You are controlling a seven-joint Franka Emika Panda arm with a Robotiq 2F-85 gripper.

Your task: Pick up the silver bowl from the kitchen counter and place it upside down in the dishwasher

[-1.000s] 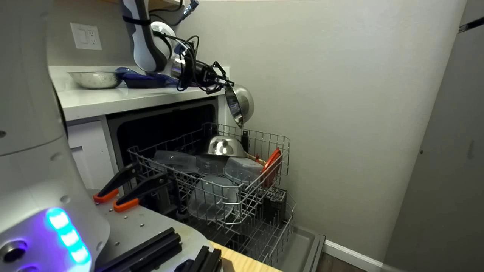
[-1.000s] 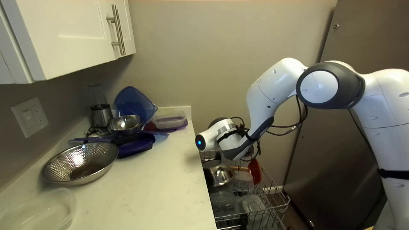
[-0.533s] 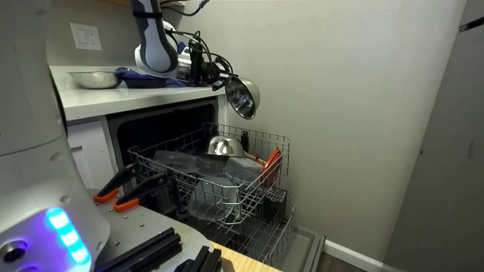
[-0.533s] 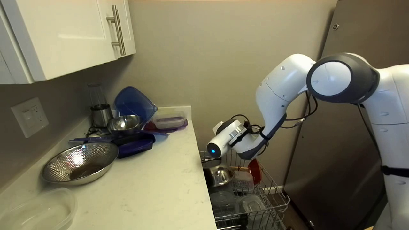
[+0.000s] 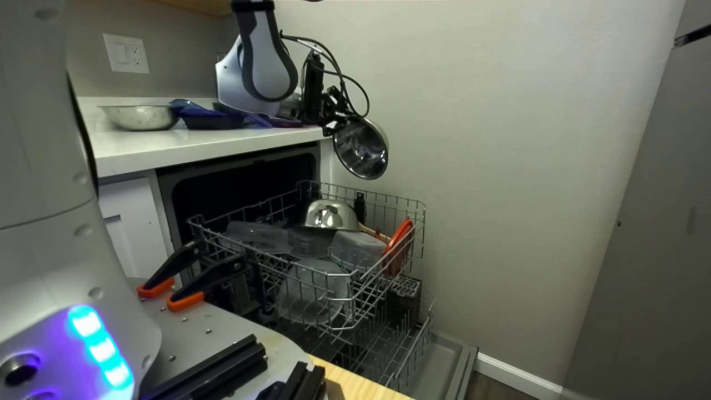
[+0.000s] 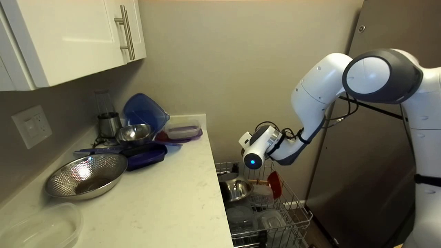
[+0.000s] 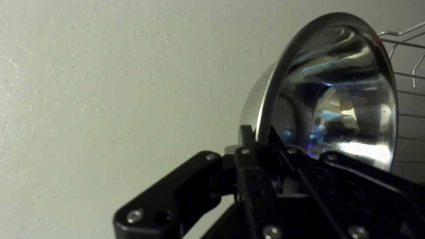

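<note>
The silver bowl hangs in my gripper above the far end of the dishwasher rack, with its opening turned sideways. In the wrist view, my gripper is shut on the rim of the silver bowl, one finger inside and one outside. The arm hides the held bowl in an exterior view that shows the white kitchen counter. The dishwasher stands open under the counter, its upper rack pulled out.
The rack holds a face-down steel bowl, clear containers and a red item. A colander, another steel bowl and purple items stand on the counter. A wall is behind the rack; a tall grey appliance stands right.
The arm has moved away from the counter edge, rightward in both exterior views. The held bowl has swung slightly right, and its hollow has turned more toward the camera.
</note>
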